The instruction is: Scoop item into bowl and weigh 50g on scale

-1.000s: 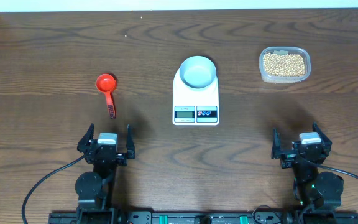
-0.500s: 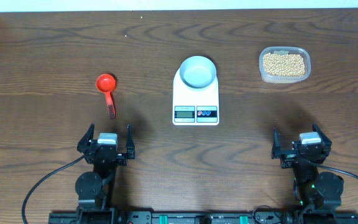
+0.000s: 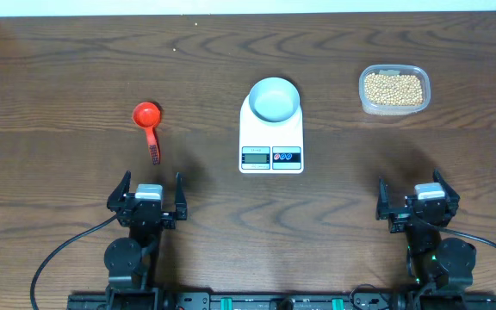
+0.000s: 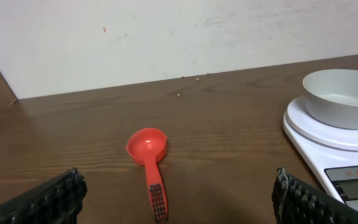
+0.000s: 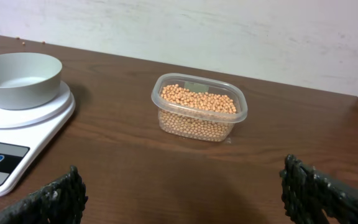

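Left gripper [image 3: 151, 180] at seven o'clock and right gripper [image 3: 411, 182] at five gape wide, empty. Pale blue-grey round bowl [image 3: 274, 97] tops flat white scale [image 3: 271, 142], centre; tan-yellow beans [image 3: 393, 88] at two o'clock, open wooden table [image 3: 58, 77] between.

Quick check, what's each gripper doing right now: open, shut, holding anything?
Left gripper: jaws wide open, holding nothing.
Right gripper: jaws wide open, holding nothing.
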Robot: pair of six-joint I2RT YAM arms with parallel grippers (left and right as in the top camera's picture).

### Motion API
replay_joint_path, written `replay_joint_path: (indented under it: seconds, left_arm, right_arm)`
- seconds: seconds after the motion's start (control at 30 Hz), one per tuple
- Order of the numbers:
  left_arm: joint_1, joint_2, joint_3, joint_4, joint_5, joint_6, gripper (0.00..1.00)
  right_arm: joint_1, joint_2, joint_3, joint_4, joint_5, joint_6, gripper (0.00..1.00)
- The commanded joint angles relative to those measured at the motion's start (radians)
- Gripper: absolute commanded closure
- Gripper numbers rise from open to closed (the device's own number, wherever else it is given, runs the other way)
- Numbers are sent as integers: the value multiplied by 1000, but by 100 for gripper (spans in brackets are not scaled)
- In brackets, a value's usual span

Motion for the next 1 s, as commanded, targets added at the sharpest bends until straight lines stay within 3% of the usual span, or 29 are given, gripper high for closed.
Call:
replay_joint_path:
  seconds: [0.0,0.27,0.47,0.77,0.97]
  left_arm:
    - [5,2,-14,-38,3,-21,2]
    - [6,7,-6,-39,-10,-47,2]
    - [6,117,63,-38,-9,-97,2]
    - [6,502,357,-58,2,-119,2]
    - [6,836,668,-234,10,-145,2]
  right_arm:
    - [9,-6,-5,2,7,-7,1]
    - [9,-6,-5,2,7,-7,1]
    - [9,-6,-5,2,7,-7,1]
    - [9,-6,-5,2,7,-7,1]
    - [9,-6,-5,2,7,-7,1]
